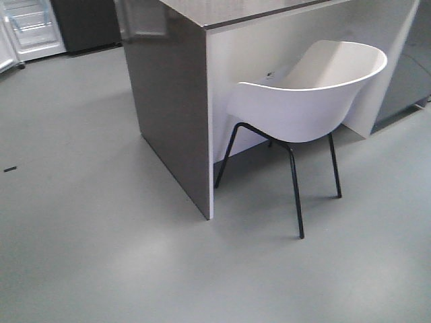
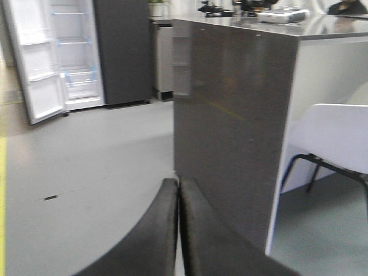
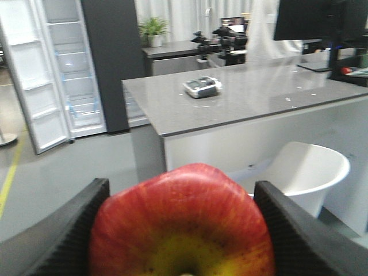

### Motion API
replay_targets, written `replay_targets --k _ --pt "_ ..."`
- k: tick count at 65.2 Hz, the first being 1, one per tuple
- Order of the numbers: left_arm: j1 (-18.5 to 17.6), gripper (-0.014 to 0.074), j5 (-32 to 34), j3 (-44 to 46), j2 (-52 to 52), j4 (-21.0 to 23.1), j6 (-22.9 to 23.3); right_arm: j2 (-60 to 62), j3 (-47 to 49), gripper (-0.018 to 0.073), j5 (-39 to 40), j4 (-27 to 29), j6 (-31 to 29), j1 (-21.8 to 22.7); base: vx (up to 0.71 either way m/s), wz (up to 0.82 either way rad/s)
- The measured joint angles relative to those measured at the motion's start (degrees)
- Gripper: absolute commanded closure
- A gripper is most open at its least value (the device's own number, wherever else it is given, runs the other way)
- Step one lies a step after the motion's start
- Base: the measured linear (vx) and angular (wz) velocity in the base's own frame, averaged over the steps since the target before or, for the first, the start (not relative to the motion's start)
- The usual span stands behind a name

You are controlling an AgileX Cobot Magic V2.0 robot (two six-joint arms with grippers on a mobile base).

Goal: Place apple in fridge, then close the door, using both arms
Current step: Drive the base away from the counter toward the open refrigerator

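While the fridge (image 3: 72,69) stands open at the upper left, well apart, your right gripper (image 3: 181,230) clamps the apple (image 3: 181,213) for carrying. Your left gripper (image 2: 178,230) is closed on nothing, free for the door (image 3: 26,80).

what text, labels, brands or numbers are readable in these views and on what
No text can be read in any view.
Small grey device on the grey stone counter: markings too blurred.
Dark speck on the counter's white panel: too small to read.
Red and yellow glossy apple: no sticker showing.
Blue tape strips in the open white-lined fridge: no writing visible.
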State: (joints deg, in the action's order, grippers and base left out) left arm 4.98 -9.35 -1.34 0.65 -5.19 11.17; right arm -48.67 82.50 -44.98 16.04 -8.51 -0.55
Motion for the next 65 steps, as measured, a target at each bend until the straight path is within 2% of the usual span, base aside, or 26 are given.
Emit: replay_targets --k 65 --pt "0.0 0.0603 0.0 0.0 0.0 0.0 0.0 0.0 0.0 0.0429 0.0 0.0 0.0 0.0 0.12 0.49"
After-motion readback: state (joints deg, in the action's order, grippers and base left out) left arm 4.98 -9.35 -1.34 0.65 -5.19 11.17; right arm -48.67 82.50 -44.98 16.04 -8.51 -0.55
